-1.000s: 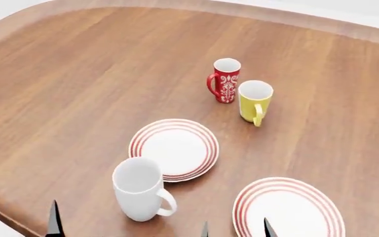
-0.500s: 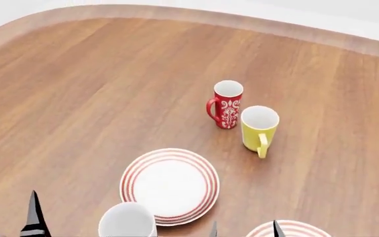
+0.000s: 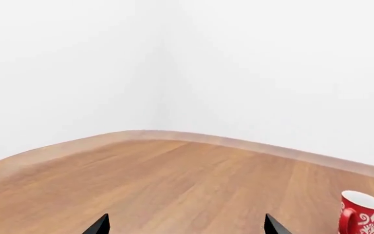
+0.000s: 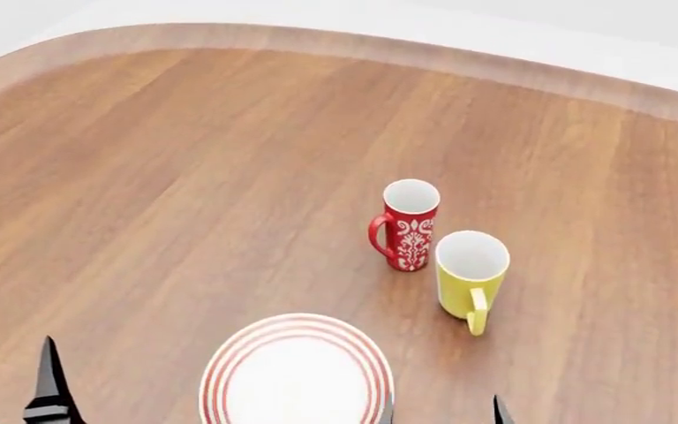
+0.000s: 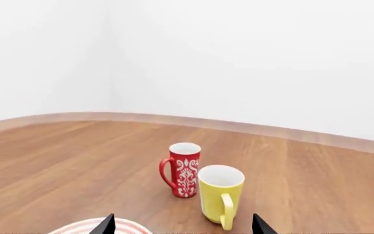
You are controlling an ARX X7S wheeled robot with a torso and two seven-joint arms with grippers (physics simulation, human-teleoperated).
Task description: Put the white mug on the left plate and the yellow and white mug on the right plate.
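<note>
The yellow and white mug (image 4: 471,274) stands upright on the wooden table, handle toward me, just right of a red patterned mug (image 4: 408,225). The left plate (image 4: 296,375) lies at the head view's bottom edge. The white mug and the right plate are out of view. My right gripper (image 5: 182,227) is open and empty, short of the yellow and white mug (image 5: 219,197), with the plate's rim (image 5: 86,228) beside it. Its tips show in the head view (image 4: 441,413). My left gripper (image 3: 185,227) is open and empty over bare table; one fingertip (image 4: 49,375) shows in the head view.
The table (image 4: 198,177) has a raised curved rim (image 4: 315,40) along its far side, with a white wall behind it. The red patterned mug also shows in the left wrist view (image 3: 361,214) and in the right wrist view (image 5: 181,169).
The head view has shifted toward the far side of the table. The white mug and the right plate have slid out of its bottom edge. Both grippers stay open.
</note>
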